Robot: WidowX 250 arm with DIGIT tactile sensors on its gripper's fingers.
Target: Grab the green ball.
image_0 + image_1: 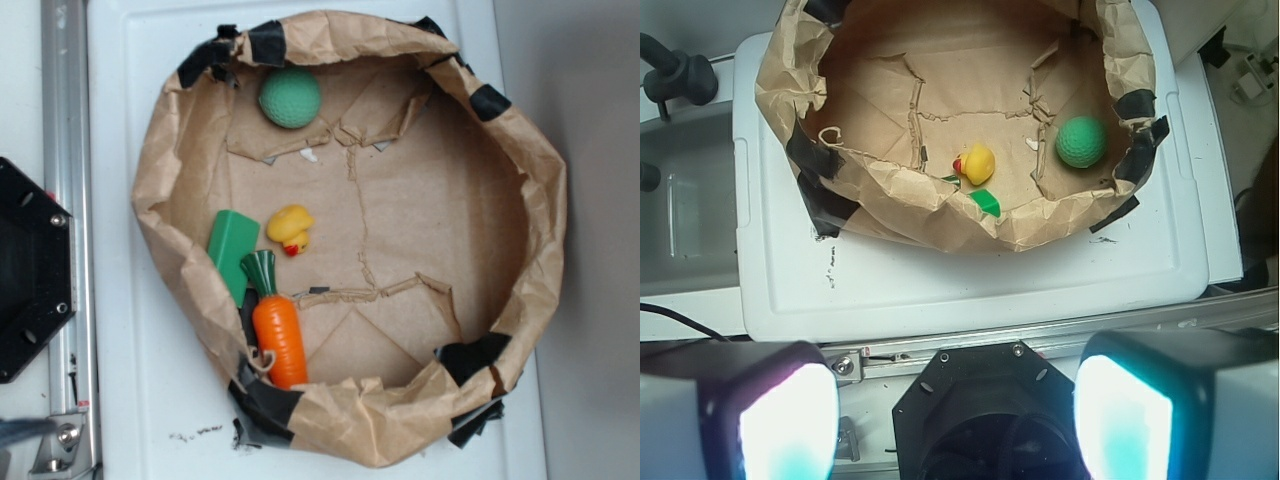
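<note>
The end effector (950,420) is wide open and empty, so it should come straight down over the green ball (1081,141), avoiding the paper wall (940,215)

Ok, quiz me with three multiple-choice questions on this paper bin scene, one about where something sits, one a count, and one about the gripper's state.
1. Where does the yellow duck sit in the exterior view?
A. right beside the green block
B. touching the green ball
C. outside the paper bin

2. How many things lie in the bin?
A. two
B. four
C. six

3. What is the gripper doing?
A. shut on the ball
B. shut on the carrot
C. open, holding nothing

Answers:
1. A, the duck lies next to the block, well apart from the ball.
2. B, ball, duck, block and carrot.
3. C, in the wrist view its fingers stand wide apart with nothing between them.
</note>
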